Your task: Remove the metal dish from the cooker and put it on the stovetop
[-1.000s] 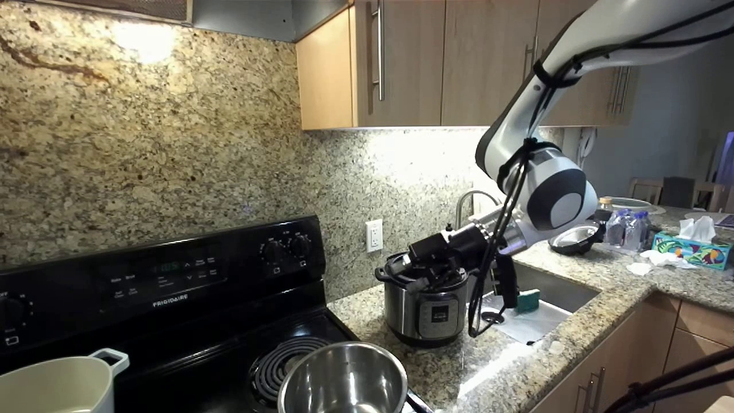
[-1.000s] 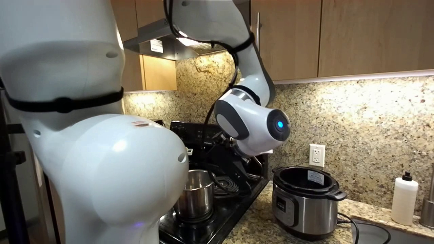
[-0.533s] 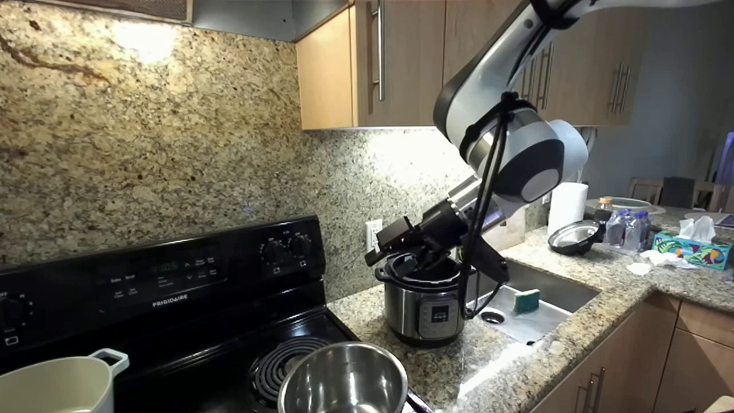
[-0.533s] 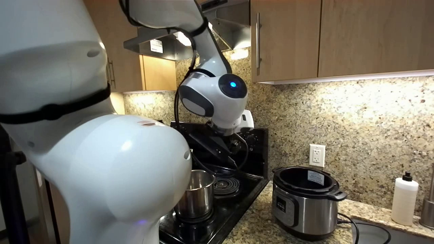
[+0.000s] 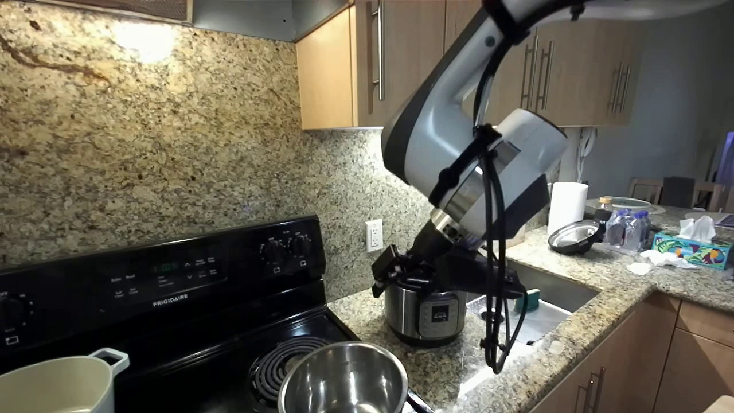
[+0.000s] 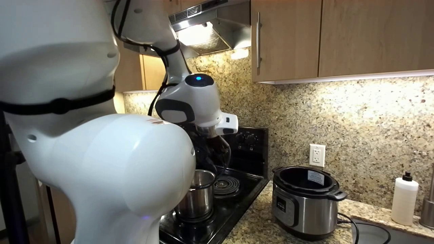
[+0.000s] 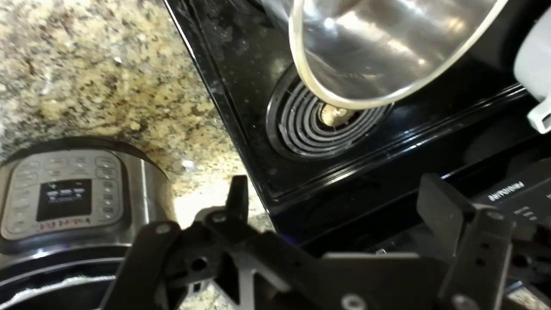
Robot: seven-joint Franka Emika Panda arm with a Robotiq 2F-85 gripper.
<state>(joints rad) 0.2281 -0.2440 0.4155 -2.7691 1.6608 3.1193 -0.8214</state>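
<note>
The metal dish stands upright on a burner of the black stovetop, seen in both exterior views (image 5: 344, 378) (image 6: 195, 203) and at the top of the wrist view (image 7: 387, 56). The stovetop (image 5: 206, 367) (image 6: 234, 200) (image 7: 241, 73) has a bare coil burner beside the dish. The cooker (image 5: 401, 312) (image 6: 318, 217) (image 7: 148, 189) stands lidless on the counter, its black inside showing. My gripper is open and empty in the wrist view (image 7: 338, 191), above the stove's rear corner. In an exterior view the gripper (image 5: 401, 272) overlaps the cooker; elsewhere the arm mostly hides it.
A cream-white pot (image 5: 63, 384) (image 7: 531, 64) stands on the stovetop's far side. The raised back panel (image 5: 172, 275) is behind the burners. A range hood (image 6: 217, 34) and cabinets (image 5: 401, 63) hang above. A sink (image 5: 533, 321) and white bottle (image 6: 405, 200) lie beyond the cooker.
My gripper has moved only a little, and the wrist has turned. The dish and cooker have not moved.
</note>
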